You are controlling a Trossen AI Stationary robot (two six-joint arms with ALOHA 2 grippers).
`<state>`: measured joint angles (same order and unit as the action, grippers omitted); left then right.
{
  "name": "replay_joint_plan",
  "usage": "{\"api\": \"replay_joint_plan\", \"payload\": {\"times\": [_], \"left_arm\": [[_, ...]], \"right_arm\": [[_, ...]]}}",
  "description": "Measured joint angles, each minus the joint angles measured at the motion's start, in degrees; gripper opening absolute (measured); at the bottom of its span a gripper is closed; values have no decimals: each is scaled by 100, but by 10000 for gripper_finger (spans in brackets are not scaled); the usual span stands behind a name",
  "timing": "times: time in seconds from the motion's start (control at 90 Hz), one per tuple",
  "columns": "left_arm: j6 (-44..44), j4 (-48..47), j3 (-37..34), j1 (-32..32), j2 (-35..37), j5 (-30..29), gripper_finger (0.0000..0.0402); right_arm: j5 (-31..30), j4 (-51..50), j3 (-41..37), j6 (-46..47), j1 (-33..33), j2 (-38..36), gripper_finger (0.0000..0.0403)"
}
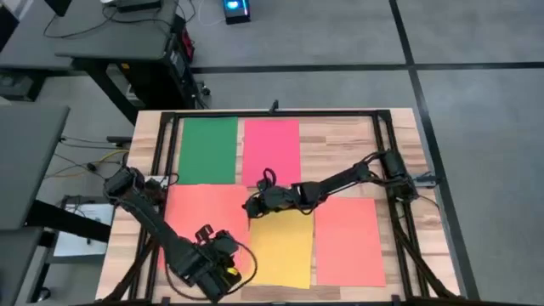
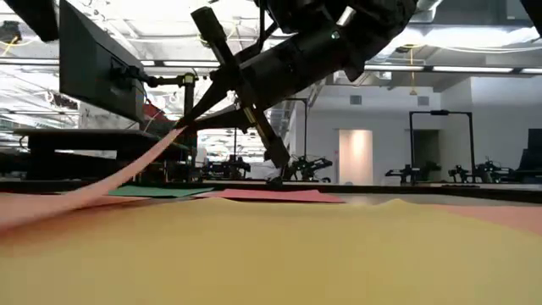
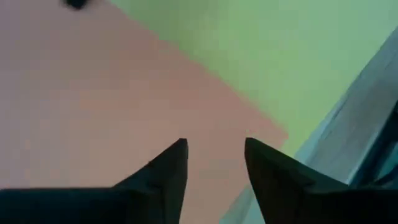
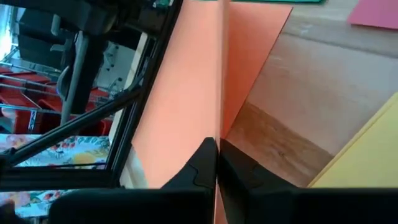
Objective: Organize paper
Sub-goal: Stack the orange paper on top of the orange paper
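High view first: at the near edge the left gripper (image 1: 223,265) hovers over the corner where the left orange sheet (image 1: 204,223) meets the yellow sheet (image 1: 282,245), fingers (image 3: 168,168) parted and holding nothing. Mid-table, the right gripper (image 1: 252,206) pinches that orange sheet's edge tight, lifting it. Right of yellow lies another orange sheet (image 1: 348,240). Farther back sit the green sheet (image 1: 208,150) and pink-red sheet (image 1: 271,151), flat on the wooden table (image 1: 340,153).

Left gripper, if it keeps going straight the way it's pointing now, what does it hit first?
Most likely the orange sheet. The left gripper is open and aims down at that paper, with the yellow sheet just beyond its edge. Depth is unclear, so how far off it is cannot be told.
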<state>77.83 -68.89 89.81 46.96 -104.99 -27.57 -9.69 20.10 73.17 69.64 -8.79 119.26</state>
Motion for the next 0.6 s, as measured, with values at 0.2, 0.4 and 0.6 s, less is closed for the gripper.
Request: {"api": "replay_joint_plan", "payload": {"times": [0.2, 0.4, 0.6], "left_arm": [[1586, -1293, -278, 651, 0, -109, 134], [2747, -1499, -1032, 1017, -2, 1025, 103], [2382, -1055, -1861, 887, 56, 1989, 30]], "right_arm": [[9, 58, -2, -103, 47, 0, 0], [7, 52, -1, -149, 107, 0, 0], [9, 54, 0, -220, 115, 0, 0]]}}
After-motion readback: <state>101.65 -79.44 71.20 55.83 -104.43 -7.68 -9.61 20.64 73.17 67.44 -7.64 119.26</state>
